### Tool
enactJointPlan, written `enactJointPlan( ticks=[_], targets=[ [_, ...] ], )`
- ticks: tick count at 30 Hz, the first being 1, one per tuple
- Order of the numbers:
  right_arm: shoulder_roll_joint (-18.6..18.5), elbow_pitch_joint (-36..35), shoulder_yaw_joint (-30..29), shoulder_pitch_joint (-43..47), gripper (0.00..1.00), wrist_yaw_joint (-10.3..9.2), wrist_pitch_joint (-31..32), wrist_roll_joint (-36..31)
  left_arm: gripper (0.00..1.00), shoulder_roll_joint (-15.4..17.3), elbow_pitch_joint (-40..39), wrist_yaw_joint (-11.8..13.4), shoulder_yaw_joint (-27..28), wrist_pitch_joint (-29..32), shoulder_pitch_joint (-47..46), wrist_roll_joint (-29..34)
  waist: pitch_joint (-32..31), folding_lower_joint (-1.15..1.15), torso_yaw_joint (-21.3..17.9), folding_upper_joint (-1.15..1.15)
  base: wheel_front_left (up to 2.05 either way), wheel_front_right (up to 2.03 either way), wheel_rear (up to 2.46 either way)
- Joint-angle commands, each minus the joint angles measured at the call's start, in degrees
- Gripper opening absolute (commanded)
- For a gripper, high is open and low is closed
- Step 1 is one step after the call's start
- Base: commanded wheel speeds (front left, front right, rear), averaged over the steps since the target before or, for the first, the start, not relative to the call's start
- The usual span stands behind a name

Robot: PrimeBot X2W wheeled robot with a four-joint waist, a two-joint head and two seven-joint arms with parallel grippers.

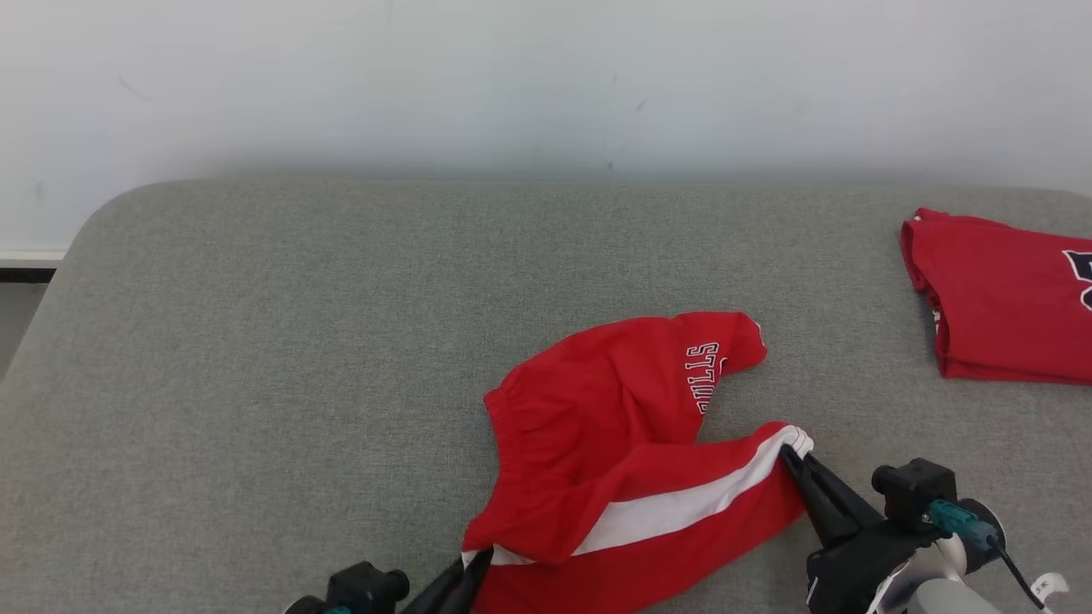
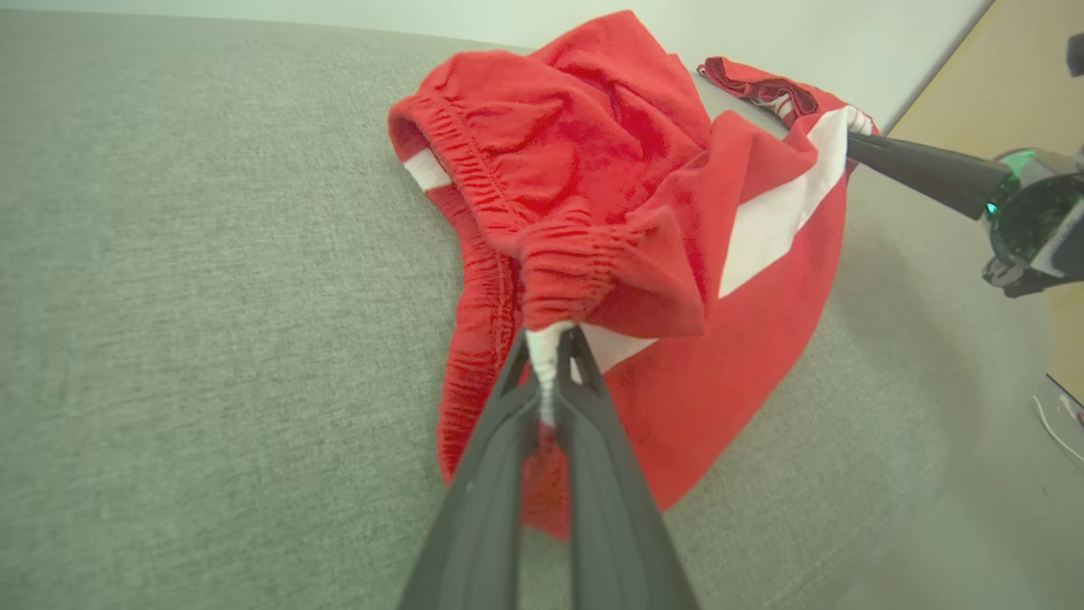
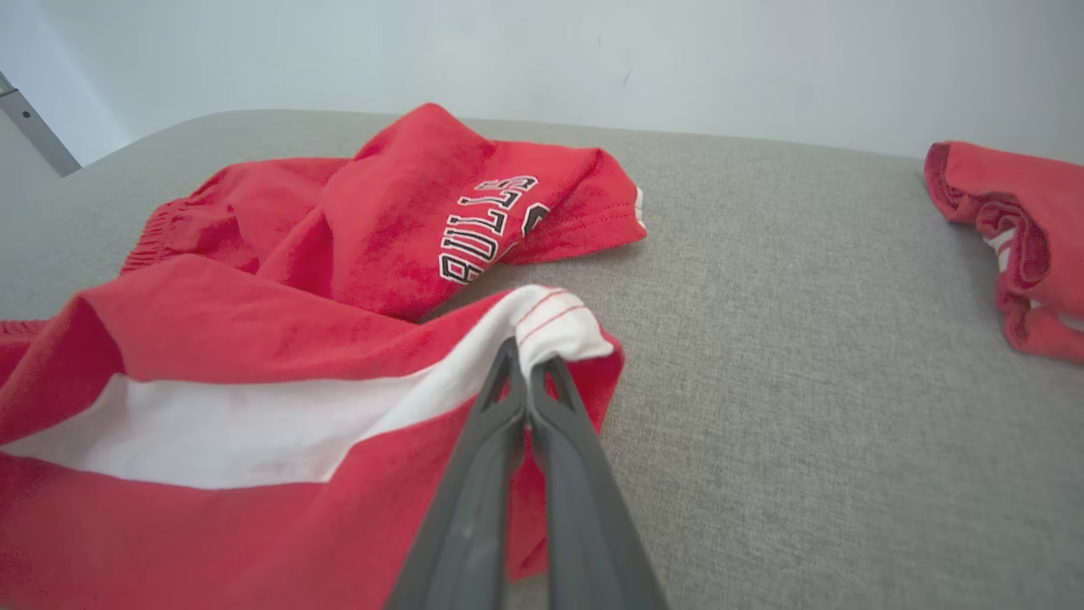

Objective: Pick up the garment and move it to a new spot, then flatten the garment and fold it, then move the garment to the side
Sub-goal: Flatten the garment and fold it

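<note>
Though the left gripper [image 1: 478, 564] pinches the shorts [image 1: 614, 426], its body is cropped.

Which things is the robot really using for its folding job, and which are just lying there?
For the job:
- red shorts
- left claw, shut on their white stripe by the waistband
- right claw, shut on the stripe's hem end

Just lying about:
- other red garment, lying apart near the right edge
- grey padded top, underneath both
</note>
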Motion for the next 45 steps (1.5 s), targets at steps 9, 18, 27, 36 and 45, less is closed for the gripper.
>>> enactJointPlan(
  ticks=[9, 18, 27, 36, 45],
  targets=[
    [-3.96, -12.13, -2.69, -4.44, 0.0, -0.16, -0.37, -0.26, 0.0, 3.59, -7.91, 0.08, 6.06, 0.38, -9.81, -4.22, 1.54, 0.0, -2.51, 0.0, 0.0, 0.0, 0.0],
    [-6.45, -15.46, -2.53, -26.79, 0.0, -0.17, 1.76, 1.13, 0.0, 5.14, -7.93, 0.08, 9.32, 9.12, -38.28, -12.97, 13.75, 0.0, -5.93, 0.0, 0.0, 0.0, 0.0],
    [-5.61, -9.67, -4.08, -56.93, 0.0, -0.17, 6.02, 5.02, 0.0, 3.6, 2.08, 0.08, 9.88, 16.17, -71.03, -16.91, 28.54, 0.0, -8.75, 0.0, 0.0, 0.0, 0.0],
    [-3.09, 2.56, -3.99, -78.8, 0.0, -0.17, 6.54, 6.5, 0.0, 2.21, 12.94, 0.08, 7.28, 15.01, -90.45, -18.42, 35.12, 0.0, -10.87, 0.0, 0.0, 0.0, 0.0],
    [-1.08, 10.95, 0.64, -85.49, 0.0, -0.17, 3.72, 7.96, 0.0, 2.95, 17.8, 0.07, 0.97, 13.87, -96.22, -21.21, 36.85, 0.0, -12.36, 0.0, 0.0, 0.0, 0.0]
  ],
)
